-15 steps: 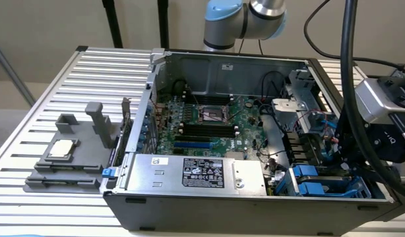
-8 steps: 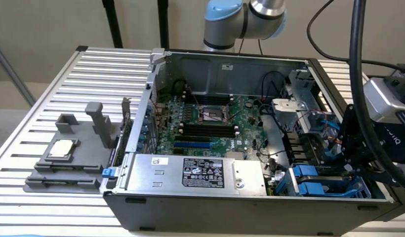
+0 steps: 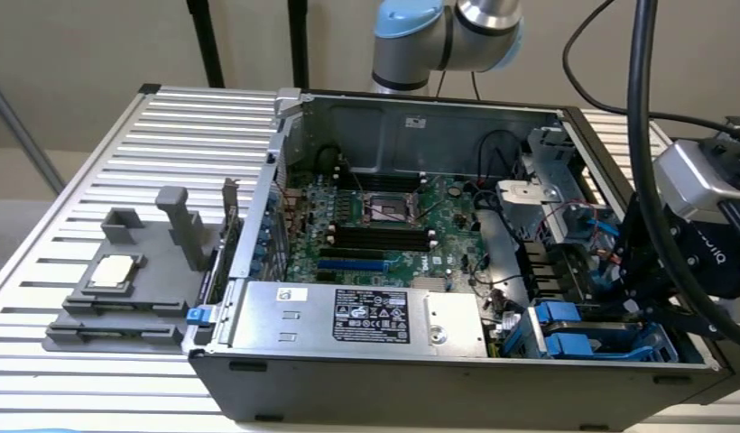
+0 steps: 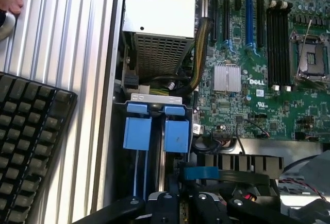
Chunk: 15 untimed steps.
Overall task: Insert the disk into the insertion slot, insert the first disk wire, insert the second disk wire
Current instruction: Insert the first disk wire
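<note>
Ribbed metal slats make up the surface [image 3: 81,379], and on it stands an open computer case [image 3: 467,383] with its motherboard [image 3: 383,225] laid bare. A grey holder [image 3: 129,289] sits outside the case on the exterior view's left. A silver box with a black label [image 3: 358,316] lies along the near wall inside. In the wrist view a black keyboard [image 4: 31,147] rests on the slats beside the case, with a person's hand [image 4: 9,0] near it.

The claw [image 3: 629,289] reaches down into the case's corner on the exterior view's right, just above the insertion slot [image 3: 575,334]. This is a grey cage with bright blue tabs. In the wrist view the claw [image 4: 191,201] hangs close to the slot [image 4: 154,99], with a small blue piece [image 4: 201,172] just beside it. Whether that piece is a wire's plug I cannot tell, nor whether the claw, nearly shut, is holding something thin.

The disk I cannot tell apart from the cage's blue parts. Judging by the blue tabs standing in the cage, it is probably seated there.

The disk should handle as a stiff, dense block, heavy for its bulk and sensitive to knocks. It is best taken by its blue carrier frame, not by the labelled face. Its wires would be thin and limp, so the firm plug end is the place to hold them
</note>
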Each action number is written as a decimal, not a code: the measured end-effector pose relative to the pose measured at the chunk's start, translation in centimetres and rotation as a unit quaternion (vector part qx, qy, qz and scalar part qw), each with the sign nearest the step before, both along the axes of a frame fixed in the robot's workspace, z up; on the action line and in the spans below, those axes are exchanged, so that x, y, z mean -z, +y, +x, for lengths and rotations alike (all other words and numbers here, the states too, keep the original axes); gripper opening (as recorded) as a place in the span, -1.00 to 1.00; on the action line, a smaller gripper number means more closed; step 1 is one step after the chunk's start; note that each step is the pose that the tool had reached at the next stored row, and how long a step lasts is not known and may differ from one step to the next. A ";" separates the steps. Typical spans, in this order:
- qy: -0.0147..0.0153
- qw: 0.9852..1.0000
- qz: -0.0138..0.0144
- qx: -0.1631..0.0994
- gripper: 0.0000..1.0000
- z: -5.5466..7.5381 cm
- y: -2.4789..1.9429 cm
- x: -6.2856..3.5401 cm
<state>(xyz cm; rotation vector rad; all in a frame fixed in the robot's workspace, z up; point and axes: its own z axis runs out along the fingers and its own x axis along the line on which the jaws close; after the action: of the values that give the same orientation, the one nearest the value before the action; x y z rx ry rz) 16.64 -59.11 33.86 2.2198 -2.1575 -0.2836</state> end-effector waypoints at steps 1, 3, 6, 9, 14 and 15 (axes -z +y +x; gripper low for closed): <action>0.001 1.000 -0.001 0.002 -0.67 0.0 0.01 0.00; 0.004 1.000 -0.003 0.005 -0.67 0.1 0.02 0.00; 0.006 1.000 -0.006 0.009 -0.67 0.3 0.03 0.00; 0.009 1.000 -0.008 0.012 -0.67 0.5 0.07 0.01; 0.013 1.000 -0.012 0.015 -0.67 0.8 0.30 0.02; 0.014 1.000 -0.013 0.015 -0.67 0.8 0.33 0.02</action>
<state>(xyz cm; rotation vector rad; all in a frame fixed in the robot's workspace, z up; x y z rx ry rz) 17.40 -58.78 33.84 2.1588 -2.1700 -0.2850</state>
